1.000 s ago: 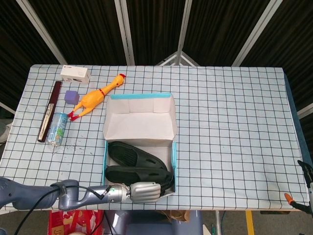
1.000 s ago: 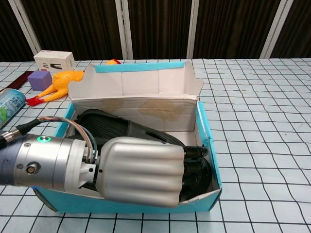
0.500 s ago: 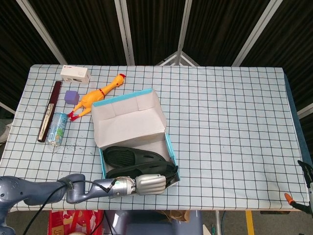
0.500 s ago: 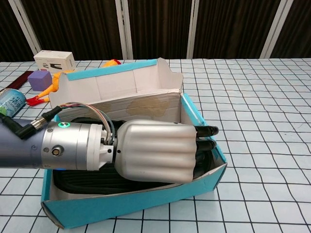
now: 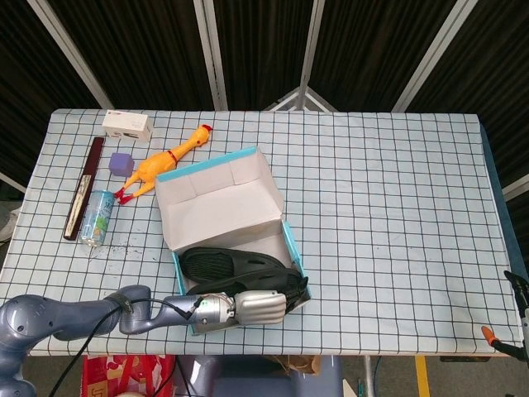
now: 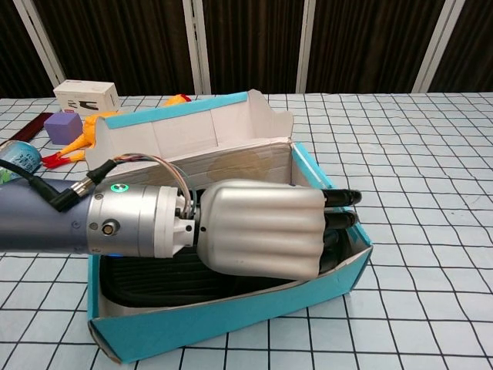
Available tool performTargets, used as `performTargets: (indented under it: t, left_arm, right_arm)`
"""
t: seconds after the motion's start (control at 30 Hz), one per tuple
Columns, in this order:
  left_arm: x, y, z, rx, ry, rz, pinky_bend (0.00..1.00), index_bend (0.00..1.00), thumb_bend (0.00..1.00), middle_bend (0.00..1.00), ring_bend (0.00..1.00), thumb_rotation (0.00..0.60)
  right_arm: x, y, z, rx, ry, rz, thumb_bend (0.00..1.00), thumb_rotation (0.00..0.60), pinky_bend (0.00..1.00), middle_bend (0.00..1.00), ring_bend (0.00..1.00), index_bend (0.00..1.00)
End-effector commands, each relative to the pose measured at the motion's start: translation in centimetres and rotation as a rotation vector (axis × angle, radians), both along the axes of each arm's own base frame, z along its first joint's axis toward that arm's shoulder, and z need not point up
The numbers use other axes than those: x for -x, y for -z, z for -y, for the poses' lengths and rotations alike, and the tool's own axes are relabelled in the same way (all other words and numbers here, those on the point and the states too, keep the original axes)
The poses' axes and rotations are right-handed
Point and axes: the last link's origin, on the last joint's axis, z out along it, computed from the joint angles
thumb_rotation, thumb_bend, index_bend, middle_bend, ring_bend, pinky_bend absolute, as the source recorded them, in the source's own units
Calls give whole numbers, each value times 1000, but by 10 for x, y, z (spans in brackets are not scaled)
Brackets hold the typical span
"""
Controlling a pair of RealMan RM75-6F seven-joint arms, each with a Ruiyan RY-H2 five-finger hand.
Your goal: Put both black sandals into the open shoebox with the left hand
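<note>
While the head view shows the whole tabletop, the important part is near its front edge: the shoebox now lies turned at an angle, with its right end further from the robot than a second ago, when it stood square to the grid lines. Both black sandals are inside it, one behind the other, and the left hand lies over the front wall of the box, on top of the nearer sandal. To the left are a rubber chicken, a purple cube, a can, a dark flat bar and a small white box. The right hand is only partly seen, at the right edge of the head view. From the chest view, the left hand fills the middle of the box, its dark fingertips reaching over the right blue wall, and only a strip of the nearer sandal shows under it. I cannot tell whether the fingers grip that sandal or only rest on it. My judgement is that the placing itself is done, the box was dragged round in the process, and what remains is to let go and lift the hand out without pulling the sandal or the box along.
</note>
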Motion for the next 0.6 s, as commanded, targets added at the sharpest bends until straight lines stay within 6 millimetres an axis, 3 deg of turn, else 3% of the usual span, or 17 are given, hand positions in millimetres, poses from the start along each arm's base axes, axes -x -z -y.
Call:
performTargets:
  t: [0.03, 0.6]
  left_arm:
    - [-2, -2, -1, -3, 8, 4, 170, 331, 362, 510, 192, 600]
    - [1, -16, 0, -58, -20, -92, 123, 84, 188, 192, 36, 597]
  right_arm:
    - [0, 0, 0, 0, -1, 0, 254, 600, 87, 118, 144, 87]
    - [0, 0, 0, -2, 0, 0, 254, 600, 87, 118, 144, 87]
